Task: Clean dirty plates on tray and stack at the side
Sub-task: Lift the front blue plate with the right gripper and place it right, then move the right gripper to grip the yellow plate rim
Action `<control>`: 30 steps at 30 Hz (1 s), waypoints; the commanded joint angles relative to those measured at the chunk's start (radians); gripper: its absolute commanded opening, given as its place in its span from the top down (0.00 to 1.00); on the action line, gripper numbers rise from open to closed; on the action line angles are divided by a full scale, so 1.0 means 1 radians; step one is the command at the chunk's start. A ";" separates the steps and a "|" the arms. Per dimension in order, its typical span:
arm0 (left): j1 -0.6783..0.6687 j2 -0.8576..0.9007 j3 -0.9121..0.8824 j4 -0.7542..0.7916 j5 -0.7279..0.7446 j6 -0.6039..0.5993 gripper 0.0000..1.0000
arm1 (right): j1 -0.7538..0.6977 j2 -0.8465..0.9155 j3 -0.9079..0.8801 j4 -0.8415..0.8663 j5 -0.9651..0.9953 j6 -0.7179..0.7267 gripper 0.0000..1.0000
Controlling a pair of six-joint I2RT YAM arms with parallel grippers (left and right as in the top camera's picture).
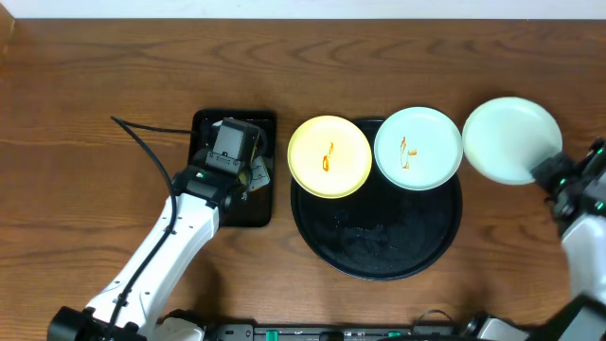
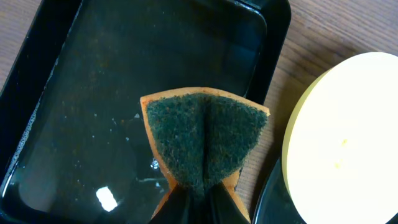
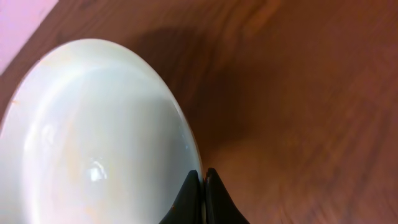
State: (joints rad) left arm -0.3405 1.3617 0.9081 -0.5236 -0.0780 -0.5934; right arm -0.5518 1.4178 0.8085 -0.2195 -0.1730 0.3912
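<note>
Left side first: at nine o'clock on the desk [image 1: 95,95], the left hand [image 2: 199,194] hangs over the small tray [image 2: 93,93], clamped on a folded sponge [image 2: 205,140] with its green scrub face towards the wrist camera. Moving to centre, the yellow plate [image 1: 308,142] sits across the tray [image 1: 379,242] rim at eleven o'clock, with an orange squiggle [image 1: 329,157] on it. Just beside it, at one o'clock on the tray, is the mint plate [image 1: 431,133], also marked with sauce. Further right, off the tray at two o'clock, the clean plate [image 1: 511,137] shows no sauce. The right hand [image 3: 203,186] pinches its rim at five o'clock, fingers nearly together. That plate is tilted, held up off the desk.
</note>
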 commanded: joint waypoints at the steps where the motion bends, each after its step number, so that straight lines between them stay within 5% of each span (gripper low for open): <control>1: 0.003 -0.003 -0.009 0.000 -0.013 0.017 0.93 | -0.018 0.106 0.093 -0.021 -0.067 0.015 0.99; 15: 0.003 -0.003 -0.009 -0.015 -0.012 0.017 0.93 | -0.018 0.261 0.115 -0.044 0.149 -0.020 0.99; 17: 0.003 -0.003 -0.009 -0.015 -0.013 0.017 0.92 | -0.016 0.259 0.115 -0.042 0.095 -0.063 0.92; 19: 0.003 -0.003 -0.009 -0.016 -0.013 0.017 0.93 | -0.010 0.254 0.115 -0.044 0.027 -0.095 0.73; 30: 0.003 -0.003 -0.009 -0.015 -0.013 0.017 0.92 | 0.217 0.120 0.115 -0.146 -0.412 -0.198 0.62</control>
State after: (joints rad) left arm -0.3405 1.3617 0.9081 -0.5381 -0.0780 -0.5934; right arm -0.4217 1.5967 0.9089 -0.3378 -0.4412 0.2321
